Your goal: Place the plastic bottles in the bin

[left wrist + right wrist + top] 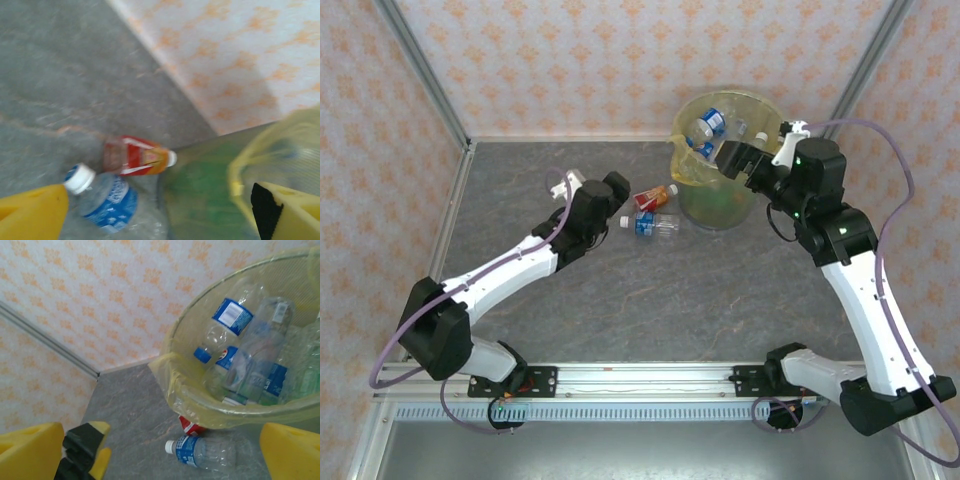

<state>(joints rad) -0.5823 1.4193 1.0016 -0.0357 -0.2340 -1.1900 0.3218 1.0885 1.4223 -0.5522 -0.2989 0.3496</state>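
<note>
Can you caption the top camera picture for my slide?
A red-labelled bottle and a blue-labelled bottle lie by the yellow bin; left gripper open beside them, right gripper open over the bin.

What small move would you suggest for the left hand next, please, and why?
Probably lower the left hand onto the blue-labelled bottle and close. The hand is open well above and to the left of it, the bottle lies on the table beside the red-labelled bottle, and both are outside the bin.

The top camera looks down over the whole table (670,300). Both closer wrist cameras share the bin (172,371) and one blue-labelled bottle (200,452).
</note>
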